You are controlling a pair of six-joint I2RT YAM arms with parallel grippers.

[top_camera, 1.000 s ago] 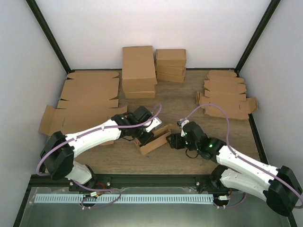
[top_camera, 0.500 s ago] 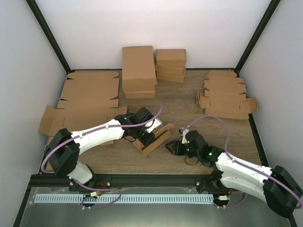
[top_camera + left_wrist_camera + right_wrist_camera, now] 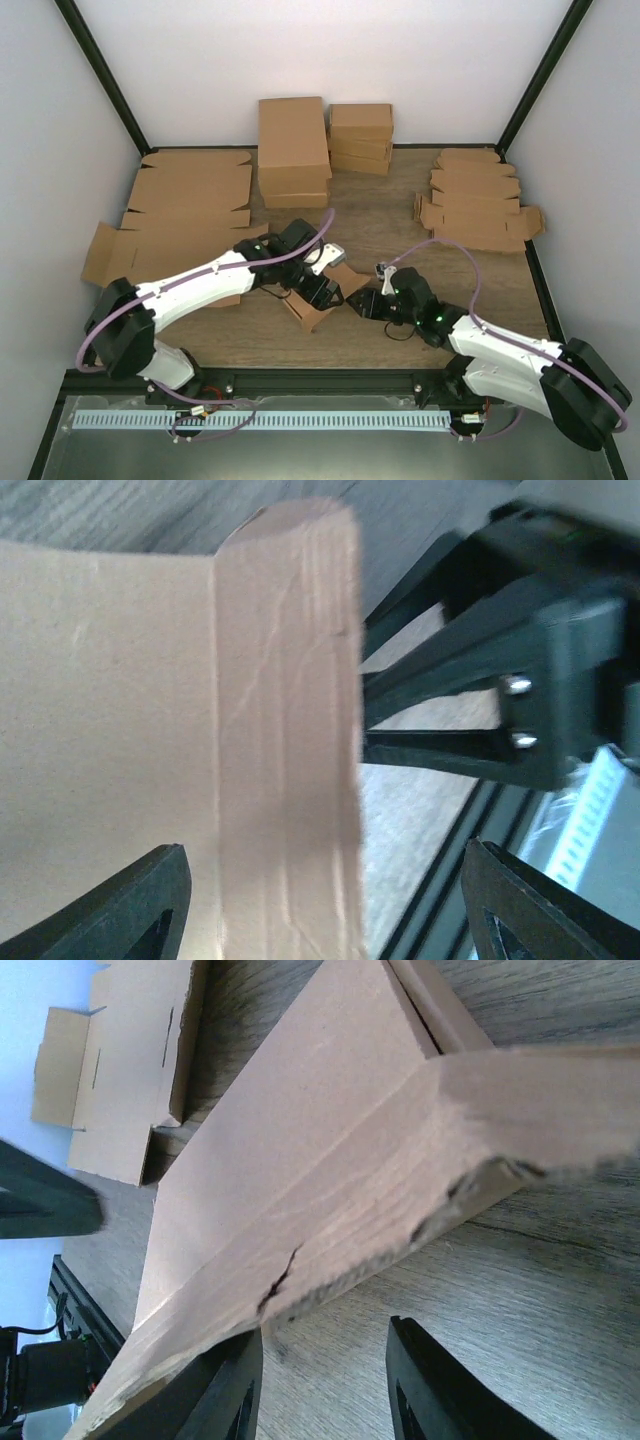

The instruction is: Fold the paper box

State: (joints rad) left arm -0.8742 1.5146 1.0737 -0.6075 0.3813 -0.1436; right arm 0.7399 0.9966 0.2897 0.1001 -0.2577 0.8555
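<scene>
The paper box [image 3: 316, 310] is a small brown cardboard piece lying at the near middle of the table, partly under my left gripper [image 3: 320, 288]. The left wrist view shows a box flap [image 3: 285, 730] standing between the wide-open left fingers [image 3: 150, 910], touching neither. My right gripper [image 3: 360, 304] sits just right of the box's end. In the right wrist view the box's long torn edge [image 3: 330, 1210] hangs over the right gripper [image 3: 322, 1345]. That edge passes over the left finger [image 3: 225, 1390], and only bare wood shows in the gap. The right gripper [image 3: 500, 710] also shows in the left wrist view.
Large flat cardboard sheets [image 3: 190, 205] cover the left side. Folded bigger boxes [image 3: 293, 150] and a smaller stack [image 3: 360, 135] stand at the back. A pile of flat die-cut pieces [image 3: 475, 205] lies at the right. A black frame rail [image 3: 300, 380] runs along the near edge.
My left gripper has opened and let go of the box, which has shifted and turned. The right gripper has moved left up to the box's end and its fingers have narrowed.
</scene>
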